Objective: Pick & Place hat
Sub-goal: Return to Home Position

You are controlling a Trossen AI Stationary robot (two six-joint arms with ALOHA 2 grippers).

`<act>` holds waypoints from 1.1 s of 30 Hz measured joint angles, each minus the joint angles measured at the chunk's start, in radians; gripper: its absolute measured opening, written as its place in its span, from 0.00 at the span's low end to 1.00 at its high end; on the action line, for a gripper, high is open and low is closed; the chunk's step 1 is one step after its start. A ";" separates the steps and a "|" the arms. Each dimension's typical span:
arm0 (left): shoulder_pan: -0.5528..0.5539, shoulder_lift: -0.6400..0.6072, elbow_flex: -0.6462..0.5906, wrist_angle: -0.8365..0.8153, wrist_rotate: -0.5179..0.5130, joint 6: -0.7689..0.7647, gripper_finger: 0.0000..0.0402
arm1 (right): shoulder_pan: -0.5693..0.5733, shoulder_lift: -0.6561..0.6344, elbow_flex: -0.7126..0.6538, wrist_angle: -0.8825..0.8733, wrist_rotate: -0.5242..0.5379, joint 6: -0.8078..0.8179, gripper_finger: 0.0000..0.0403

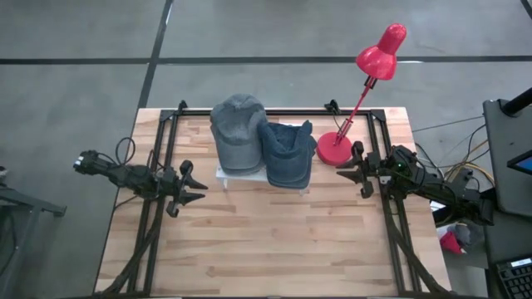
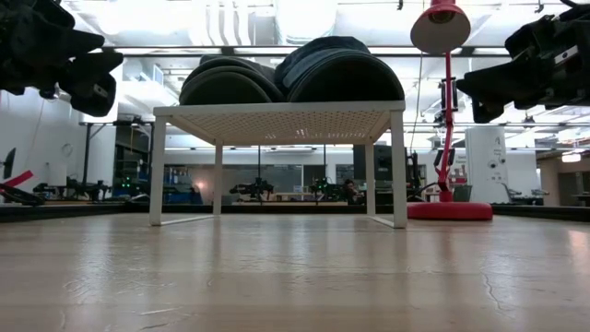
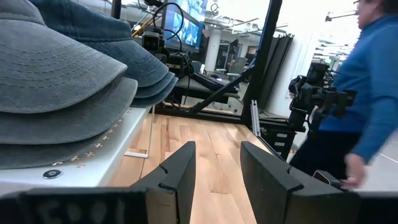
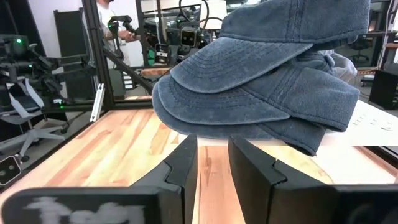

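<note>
The gray baseball caps of washed cotton point(image 1: 237, 124) lie nested crown over crown on top of the low white perforated-metal shelf point(image 2: 277, 112). The blue baseball caps of the same soft cloth point(image 1: 287, 158) are piled the same way just beside them, touching them, on the side nearer the right arm. Sorting by colour and nesting is what lets such limp caps hold a pile: each crown is shaped by the one under it, and the brims fan out past the shelf's edge and bear no weight. In the right wrist view the blue pile sits a little askew, its brims splayed at different angles, yet it looks settled. No cap lies loose on the pale wooden table point(image 1: 274, 241), so I judge the placing done, with the arms already still in their rest pose. The left gripper point(image 1: 196, 184) hangs above the table off the gray side of the shelf, fingers spread with nothing between them. The right gripper point(image 1: 352, 172) hangs off the blue side, near the round base of the red desk lamp point(image 1: 336, 149), its fingers parted by a narrower gap and likewise empty. Both are apart from the caps, which suits a retreat: empty, parted fingers clear of the brims cannot drag a pile off.
</note>
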 joint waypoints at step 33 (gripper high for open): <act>0.000 0.000 0.001 0.000 0.000 0.000 0.32 | 0.000 0.000 0.000 0.000 0.000 -0.003 0.22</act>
